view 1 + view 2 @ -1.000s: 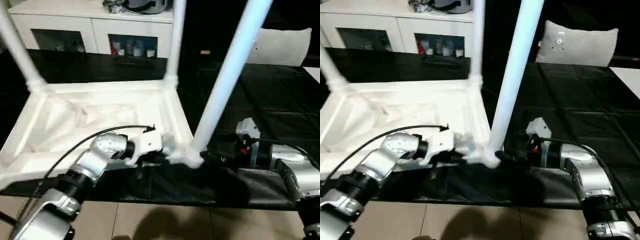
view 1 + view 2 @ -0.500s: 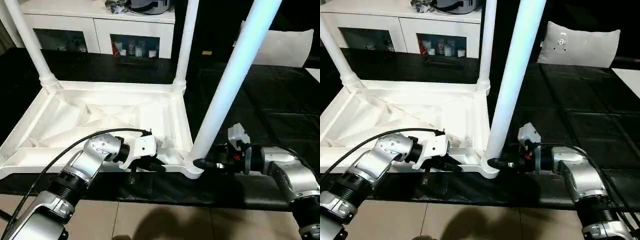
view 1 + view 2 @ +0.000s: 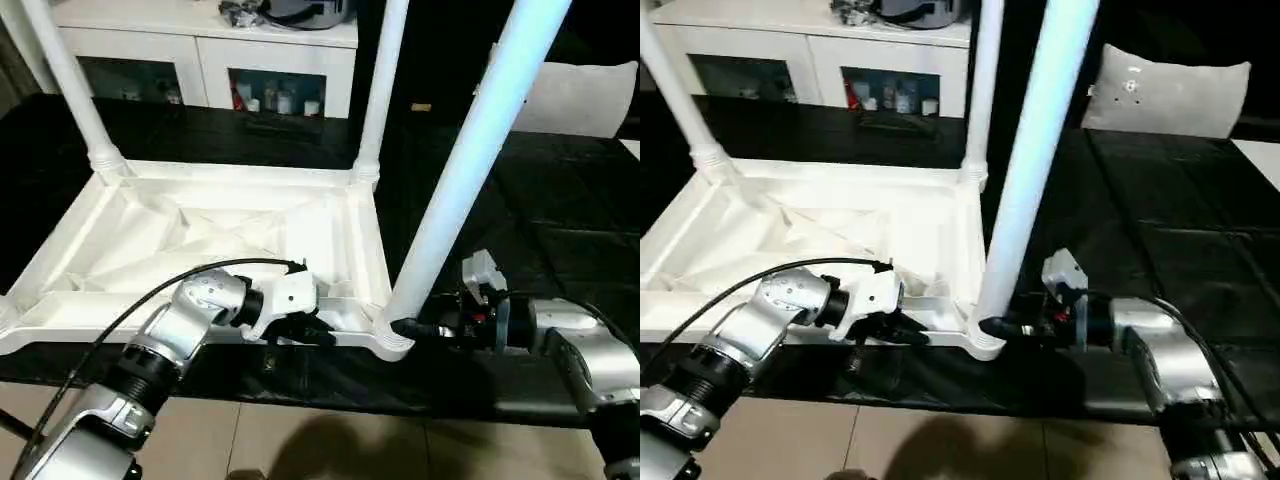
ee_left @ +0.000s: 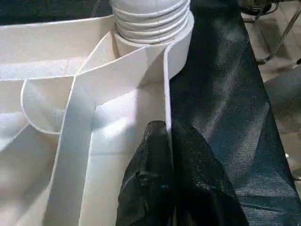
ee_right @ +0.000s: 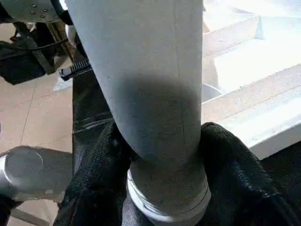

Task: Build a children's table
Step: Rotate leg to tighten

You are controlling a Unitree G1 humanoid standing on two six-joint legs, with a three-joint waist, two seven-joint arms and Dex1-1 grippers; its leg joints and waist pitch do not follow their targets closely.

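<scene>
The children's table lies upside down on a black mat, its ribbed top (image 3: 200, 230) facing up. Three white legs stand in its corner sockets: two at the back (image 3: 72, 85) (image 3: 382, 85) and one at the near right corner (image 3: 470, 150). My left gripper (image 3: 318, 335) is shut on the thin front rim (image 4: 165, 94) of the top, just left of that corner. My right gripper (image 3: 405, 328) reaches in from the right. Its black fingers (image 5: 94, 179) hug the base of the near leg (image 5: 150, 94) on both sides, right above the socket.
A white cabinet (image 3: 200, 40) with glass doors stands behind the mat. A pale grey cushion (image 3: 580, 95) lies at the back right. The black mat (image 3: 540, 200) runs on to the right, and tiled floor (image 3: 300, 440) lies in front. A black cable (image 3: 150, 295) arcs over my left forearm.
My right gripper's fingers have drawn in around the base of the near leg. The left gripper keeps its hold on the rim. The view itself has shifted.
</scene>
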